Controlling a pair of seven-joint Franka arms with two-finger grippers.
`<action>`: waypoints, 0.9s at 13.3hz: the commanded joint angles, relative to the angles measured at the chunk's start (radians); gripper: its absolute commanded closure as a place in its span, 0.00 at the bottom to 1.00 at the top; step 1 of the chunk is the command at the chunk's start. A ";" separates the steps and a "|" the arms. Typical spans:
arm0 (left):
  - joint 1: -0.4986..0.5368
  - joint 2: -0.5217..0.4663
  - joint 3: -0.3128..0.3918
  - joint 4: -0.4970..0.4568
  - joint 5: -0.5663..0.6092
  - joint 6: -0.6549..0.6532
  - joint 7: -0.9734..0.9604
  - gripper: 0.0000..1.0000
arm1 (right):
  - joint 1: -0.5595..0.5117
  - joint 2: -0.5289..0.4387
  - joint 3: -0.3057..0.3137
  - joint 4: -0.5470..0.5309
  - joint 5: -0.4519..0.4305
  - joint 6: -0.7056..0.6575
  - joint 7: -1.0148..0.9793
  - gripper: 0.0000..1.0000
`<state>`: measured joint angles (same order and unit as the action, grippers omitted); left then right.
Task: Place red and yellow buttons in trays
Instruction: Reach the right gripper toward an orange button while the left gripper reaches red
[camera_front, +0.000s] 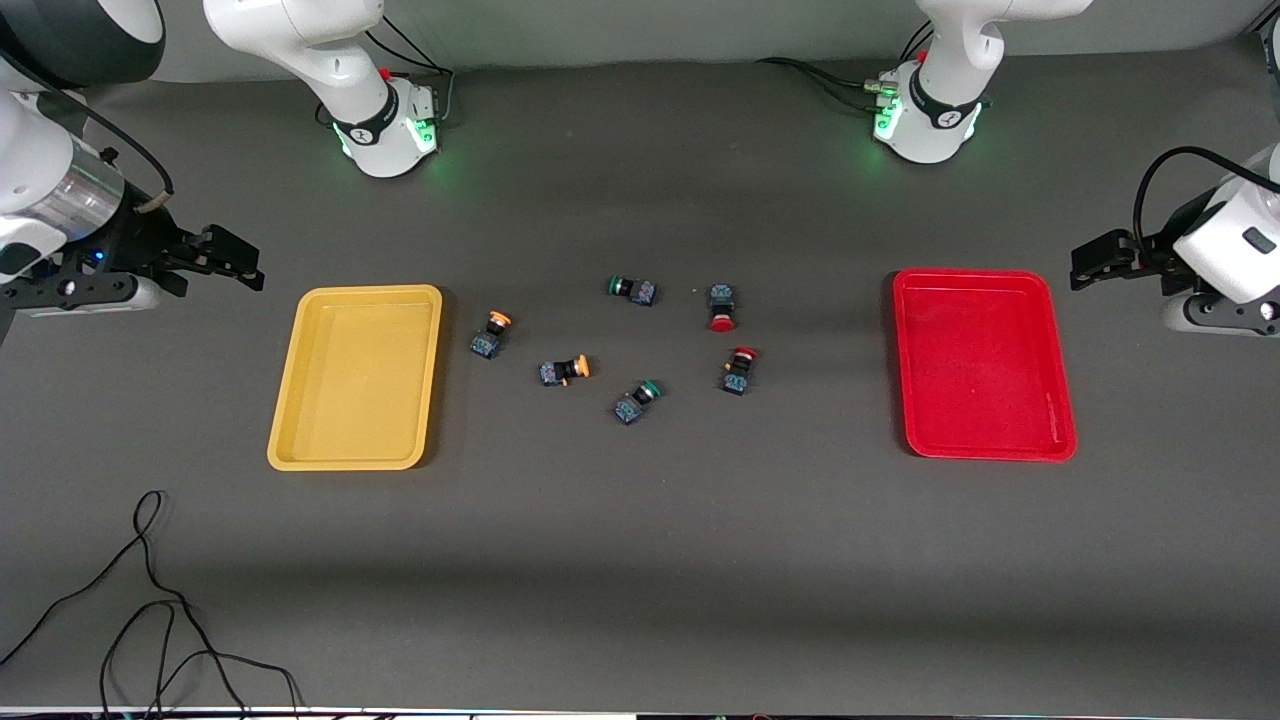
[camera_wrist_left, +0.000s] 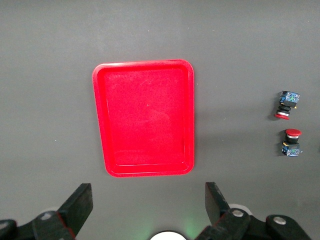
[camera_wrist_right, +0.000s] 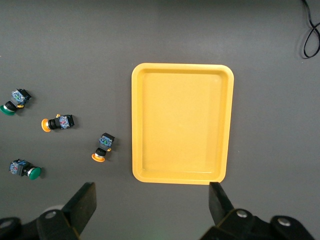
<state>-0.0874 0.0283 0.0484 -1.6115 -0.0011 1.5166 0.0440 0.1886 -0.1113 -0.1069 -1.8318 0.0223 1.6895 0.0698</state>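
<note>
Nothing is in a tray yet, so the first pick is still to come.

Starting near the camera, that edge of the desk (camera_front: 640, 560) holds only a loose black cable (camera_front: 150, 610) by the corner at the right arm's end.

Next come the buttons, all in the middle of the desk between the two trays. A green button (camera_front: 637, 400) lies nearest the camera and is not part of the job. One red button (camera_front: 739, 369) lies just a bit farther from the camera, and the other red button (camera_front: 721, 306) is farther again. Both are on the red tray's side. One yellow button (camera_front: 566, 370) lies on its side with its cap toward the red tray. The other yellow button (camera_front: 491, 335) sits close beside the yellow tray (camera_front: 358, 377), cap away from the camera. A second green button (camera_front: 632, 289) is the farthest.

The red tray (camera_front: 983, 365) lies toward the left arm's end, and the yellow tray toward the right arm's end. Both are empty.

The left hand (camera_front: 1092, 262) hangs high over the desk past the red tray, fingers spread and holding nothing. The right hand (camera_front: 232, 262) hangs past the yellow tray, also spread and empty.

I think each arm should take the buttons on its own side. The desk is flat, dark and has lots of room.
</note>
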 joint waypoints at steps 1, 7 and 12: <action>-0.018 -0.014 0.014 0.001 0.007 0.004 -0.016 0.00 | -0.006 0.018 -0.003 0.019 -0.016 -0.002 -0.021 0.00; -0.018 -0.016 0.013 -0.002 0.004 -0.003 -0.018 0.00 | 0.012 0.042 0.003 0.013 -0.016 -0.007 -0.005 0.00; -0.040 -0.102 -0.071 -0.173 -0.025 0.069 -0.120 0.00 | 0.083 0.104 0.009 -0.004 -0.004 0.027 0.083 0.00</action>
<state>-0.1063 0.0204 0.0242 -1.6462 -0.0114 1.5221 0.0017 0.2283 -0.0311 -0.0998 -1.8343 0.0227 1.6923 0.0986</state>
